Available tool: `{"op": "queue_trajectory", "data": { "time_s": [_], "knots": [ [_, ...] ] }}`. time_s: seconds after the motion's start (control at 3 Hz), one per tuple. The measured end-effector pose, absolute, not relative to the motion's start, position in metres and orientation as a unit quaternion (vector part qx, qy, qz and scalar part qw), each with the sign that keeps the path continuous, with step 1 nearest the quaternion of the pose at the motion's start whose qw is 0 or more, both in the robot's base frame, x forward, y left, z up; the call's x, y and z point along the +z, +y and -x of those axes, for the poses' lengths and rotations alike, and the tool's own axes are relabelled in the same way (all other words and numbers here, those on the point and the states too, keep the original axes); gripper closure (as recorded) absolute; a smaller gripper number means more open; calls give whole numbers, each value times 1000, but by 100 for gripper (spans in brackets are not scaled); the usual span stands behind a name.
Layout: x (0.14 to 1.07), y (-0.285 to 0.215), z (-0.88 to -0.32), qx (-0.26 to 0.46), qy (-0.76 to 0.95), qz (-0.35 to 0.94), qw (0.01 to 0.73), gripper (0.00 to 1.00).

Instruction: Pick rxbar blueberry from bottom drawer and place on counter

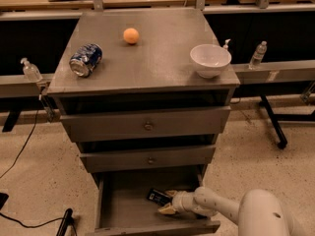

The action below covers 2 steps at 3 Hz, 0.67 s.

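Counter (162,68): flat grey slab on top of the drawer cabinet, bearing three items listed below.
Bottom drawer (123,208): pulled open beneath two shut knobbed drawers (147,126).
Arm (231,210): white, reaching in from the lower right, down into the open drawer.
Gripper (168,202): low inside the drawer at its right half; the two fingers stand spread apart and clasp nothing.
Bowl (210,59): white, upright, at the counter's right edge.
Soda can (86,59): on its side, counter's left.
Orange ball (131,36): counter's rear.
Rxbar blueberry (157,196): flat on the drawer floor, its right end between the two open fingers; contact cannot be told.
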State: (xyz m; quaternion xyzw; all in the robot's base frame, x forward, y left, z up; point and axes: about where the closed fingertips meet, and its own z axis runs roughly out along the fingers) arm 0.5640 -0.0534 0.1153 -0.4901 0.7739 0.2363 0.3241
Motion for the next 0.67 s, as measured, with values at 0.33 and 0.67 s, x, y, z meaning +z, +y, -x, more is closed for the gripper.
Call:
{"op": "queue_trajectory", "data": {
  "time_s": [0.33, 0.67],
  "knots": [
    [110, -55, -560, 224, 770, 503, 323, 63],
    [112, -54, -562, 220, 765, 508, 329, 86]
  ]
}}
